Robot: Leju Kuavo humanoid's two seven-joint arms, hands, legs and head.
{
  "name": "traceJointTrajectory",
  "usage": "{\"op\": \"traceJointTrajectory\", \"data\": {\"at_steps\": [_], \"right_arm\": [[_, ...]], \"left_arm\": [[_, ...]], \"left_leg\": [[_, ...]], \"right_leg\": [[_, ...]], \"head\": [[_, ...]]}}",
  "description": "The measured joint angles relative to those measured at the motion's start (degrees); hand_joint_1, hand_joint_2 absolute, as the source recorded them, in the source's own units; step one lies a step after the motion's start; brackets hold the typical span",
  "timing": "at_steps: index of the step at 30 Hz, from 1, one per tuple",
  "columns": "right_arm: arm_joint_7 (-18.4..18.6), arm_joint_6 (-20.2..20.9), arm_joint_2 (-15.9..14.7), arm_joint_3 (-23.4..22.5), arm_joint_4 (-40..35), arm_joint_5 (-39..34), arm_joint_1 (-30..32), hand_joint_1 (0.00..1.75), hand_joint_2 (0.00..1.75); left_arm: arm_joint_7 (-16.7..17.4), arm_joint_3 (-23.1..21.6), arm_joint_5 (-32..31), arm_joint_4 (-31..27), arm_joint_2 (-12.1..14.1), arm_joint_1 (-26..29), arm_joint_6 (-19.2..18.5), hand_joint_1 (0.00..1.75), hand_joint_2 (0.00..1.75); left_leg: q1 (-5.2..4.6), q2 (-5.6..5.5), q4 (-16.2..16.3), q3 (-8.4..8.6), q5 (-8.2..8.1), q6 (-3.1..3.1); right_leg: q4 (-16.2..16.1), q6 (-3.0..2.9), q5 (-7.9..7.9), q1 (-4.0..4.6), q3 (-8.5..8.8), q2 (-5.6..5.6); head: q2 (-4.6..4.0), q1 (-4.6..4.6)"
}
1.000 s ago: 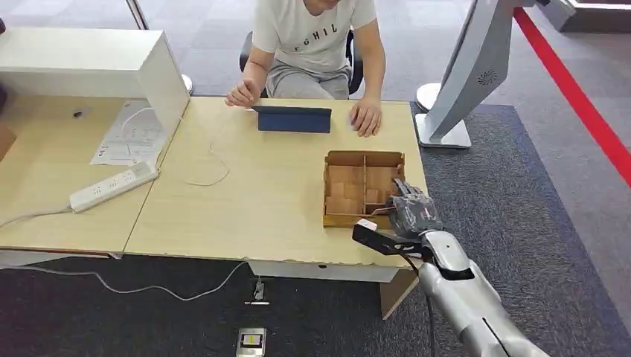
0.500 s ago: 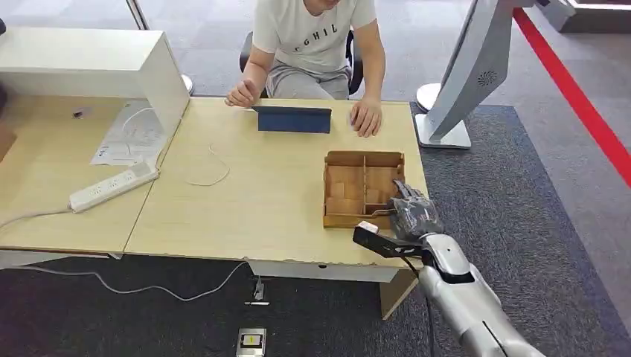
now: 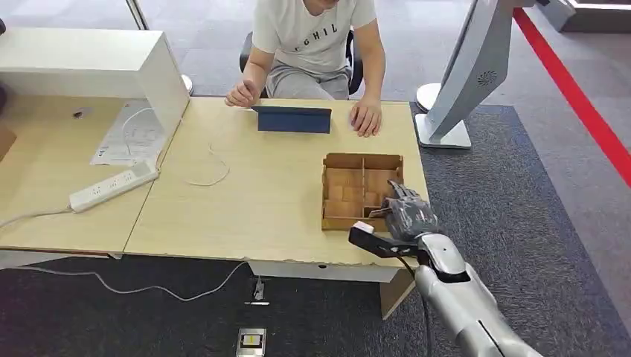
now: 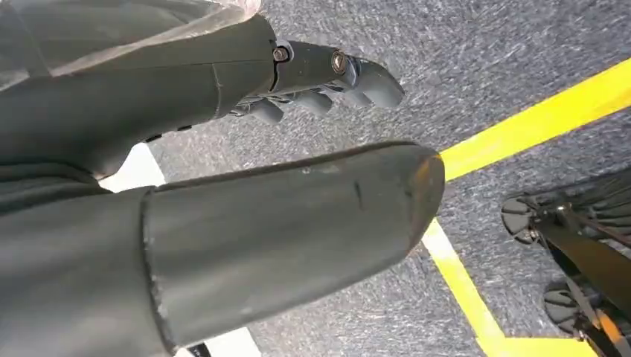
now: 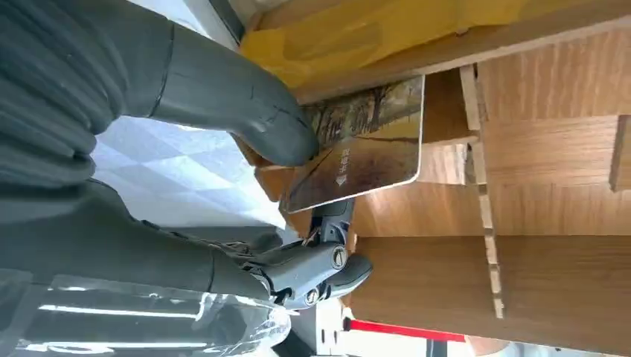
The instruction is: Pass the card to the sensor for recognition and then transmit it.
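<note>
Right hand [image 5: 245, 186] pinches the card [image 5: 364, 145] by one edge over the wooden tray [image 3: 362, 160] near the table's [image 3: 245, 208] right front corner; card likely thin, stiff, light, slippery.

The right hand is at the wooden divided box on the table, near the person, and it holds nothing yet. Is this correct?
Not quite. The right hand is at the wooden box, but it already pinches a card between thumb and fingers, as the right wrist view shows.

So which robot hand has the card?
The right hand, over the wooden box: its thumb presses a picture card. The left hand hangs above the carpet, holding nothing.
</note>
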Motion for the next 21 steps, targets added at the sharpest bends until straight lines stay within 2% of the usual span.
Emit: {"op": "traceJointTrajectory", "data": {"at_steps": [21], "right_arm": [[-1.3, 0.7, 1.9, 0.3, -1.6, -0.3, -3.7, 1.75, 1.75]], "left_arm": [[0.9, 0.0, 1.3, 0.0, -0.3, 0.1, 0.4, 0.0, 0.0]], "left_leg": [[0.0, 0.0, 0.0, -0.02, 0.01, 0.0]], "right_leg": [[0.0, -0.01, 0.02, 0.0, -0.01, 0.0]], "head": [[0.0, 0.0]]}}
